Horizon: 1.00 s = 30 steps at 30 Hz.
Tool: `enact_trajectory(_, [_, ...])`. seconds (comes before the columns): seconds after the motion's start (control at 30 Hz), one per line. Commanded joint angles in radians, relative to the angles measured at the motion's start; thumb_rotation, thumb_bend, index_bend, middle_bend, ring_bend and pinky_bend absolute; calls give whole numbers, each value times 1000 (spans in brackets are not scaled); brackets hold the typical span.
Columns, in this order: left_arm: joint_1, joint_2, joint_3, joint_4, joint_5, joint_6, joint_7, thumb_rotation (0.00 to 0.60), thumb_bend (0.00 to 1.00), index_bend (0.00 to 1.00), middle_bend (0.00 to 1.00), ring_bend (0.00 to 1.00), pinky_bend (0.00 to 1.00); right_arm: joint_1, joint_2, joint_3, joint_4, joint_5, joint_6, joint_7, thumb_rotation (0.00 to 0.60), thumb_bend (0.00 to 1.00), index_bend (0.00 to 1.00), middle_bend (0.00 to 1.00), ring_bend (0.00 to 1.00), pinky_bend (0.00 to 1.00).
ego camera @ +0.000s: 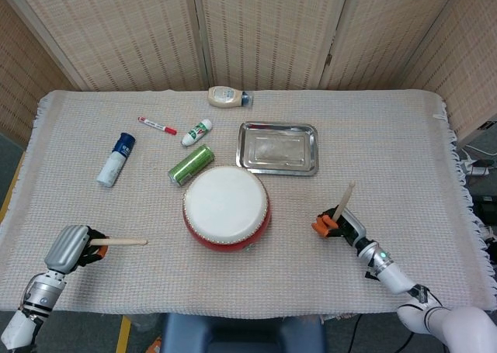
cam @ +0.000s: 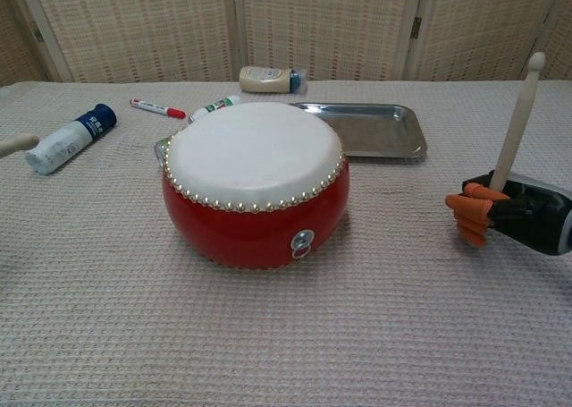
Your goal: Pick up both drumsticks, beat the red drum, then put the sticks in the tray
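The red drum point(ego camera: 226, 209) point(cam: 256, 183) with a white skin stands at the table's front middle. My left hand point(ego camera: 71, 248) grips a wooden drumstick point(ego camera: 120, 242) lying level and pointing right toward the drum; in the chest view only its tip point(cam: 16, 144) shows at the left edge. My right hand point(ego camera: 338, 226) point(cam: 509, 214), with orange fingertips, grips the other drumstick point(ego camera: 343, 198) point(cam: 517, 122), which stands nearly upright to the right of the drum. The steel tray point(ego camera: 277, 147) point(cam: 366, 129) lies behind the drum.
Behind and left of the drum lie a green can point(ego camera: 191, 164), a small white bottle point(ego camera: 196, 132), a red marker point(ego camera: 157, 126), a blue-capped white bottle point(ego camera: 116, 159) and a cream bottle point(ego camera: 227, 97). Folding screens close the back.
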Motion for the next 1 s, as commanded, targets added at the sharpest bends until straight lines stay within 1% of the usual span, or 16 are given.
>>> enact_trajectory(0.03, [-1,-1,1,2,0,-3,-2,600,633,1000,1000,1000,1000,5,-12,0,4,1,-6,-27,600,411,1000,898,854,833])
enact_trajectory(0.17, [-4,-4,1,8,-1,-8,-9,600,632,1000,1000,1000,1000,9,-29,6,10,6,-7,-69,600,615,1000,974,950,938])
enact_trajectory(0.23, [-5,-7,1,13,-2,-10,-14,600,633,1000,1000,1000,1000,13,-33,4,9,5,-14,-85,600,689,1000,997,988,984])
enact_trajectory(0.33, [-7,-11,2,20,0,-13,-20,600,633,1000,1000,1000,1000,15,-42,12,12,9,-7,-119,600,758,1000,1000,1000,1000])
enact_trajectory(0.43, [-8,-12,3,25,1,-14,-22,600,632,1000,1000,1000,1000,23,-37,15,6,3,6,-167,600,853,1000,1000,1000,1000])
enact_trajectory(0.47, [-8,-11,3,26,1,-15,-24,600,632,1000,1000,1000,1000,27,-32,14,4,-1,9,-191,600,881,1000,1000,1000,1000])
enact_trajectory(0.5, [-8,-11,2,28,0,-16,-25,600,632,1000,1000,1000,1000,32,-25,18,-3,-2,11,-230,600,930,1000,1000,1000,1000])
enact_trajectory(0.57, [-9,-9,2,31,-1,-16,-27,600,632,1000,1000,1000,1000,41,-7,25,-24,0,8,-300,600,987,1000,1000,1000,1000])
enact_trajectory(0.67, [-11,-5,3,34,0,-20,-24,600,632,1000,1000,1000,1000,61,54,42,-106,12,-9,-425,600,1000,1000,1000,1000,1000])
enact_trajectory(0.77, [-16,3,2,32,6,-20,-14,600,633,1000,1000,1000,1000,89,155,52,-232,18,-46,-599,600,1000,1000,1000,1000,1000])
enact_trajectory(0.87, [-27,17,-4,23,18,-16,0,600,633,1000,1000,1000,1000,122,290,79,-409,47,-100,-811,600,1000,1000,1000,1000,1000])
enact_trajectory(0.97, [-40,30,-13,11,27,-14,19,600,632,1000,1000,1000,1000,153,399,114,-554,95,-161,-972,600,1000,1000,1000,1000,1000])
enact_trajectory(1.0, [-48,36,-19,4,31,-14,29,600,632,1000,1000,1000,1000,169,440,130,-606,120,-194,-1043,600,1000,1000,1000,1000,1000])
